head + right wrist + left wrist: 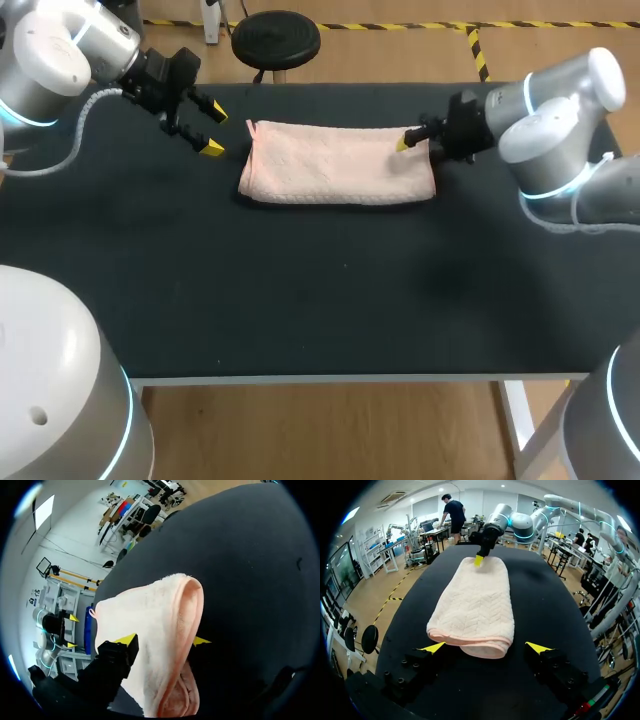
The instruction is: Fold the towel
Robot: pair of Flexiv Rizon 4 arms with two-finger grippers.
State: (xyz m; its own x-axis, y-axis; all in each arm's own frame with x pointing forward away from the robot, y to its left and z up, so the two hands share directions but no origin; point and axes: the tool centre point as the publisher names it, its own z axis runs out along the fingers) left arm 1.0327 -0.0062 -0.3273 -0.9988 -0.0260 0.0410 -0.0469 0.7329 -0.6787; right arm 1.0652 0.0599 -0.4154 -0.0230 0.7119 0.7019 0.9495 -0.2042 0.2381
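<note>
On the far half of the black table (300,290), the pink towel (340,165) lies folded into a long flat band. It runs from side to side in the head view. Its rounded fold faces the robot and its loose edges face the table's far side.

Left gripper (215,130): it hangs just off the towel's left end, apart from the cloth. Its fingers are spread wide and hold nothing. In the left wrist view the two yellow tips of the left gripper (485,649) stand to either side of the towel's (475,605) near end, and neither tip touches it. The towel stretches straight ahead from there. At its far end the right gripper (479,560) shows a yellow tip resting on the cloth.

Right gripper (405,141): it sits at the towel's right end, at the far corner, with the arm coming in from the right side of the table. In the right wrist view the right gripper (164,640) has its fingers partly drawn together. A raised ridge of the towel (165,620) stands between them. One tip lies against the upper face of the cloth, and the other is on the opposite side of the ridge, half hidden by it. The gripper thus straddles the towel's end. The rest of the towel runs ahead of the fingers across the table, and beyond its other end the left gripper (71,631) shows small, with its two tips apart.
</note>
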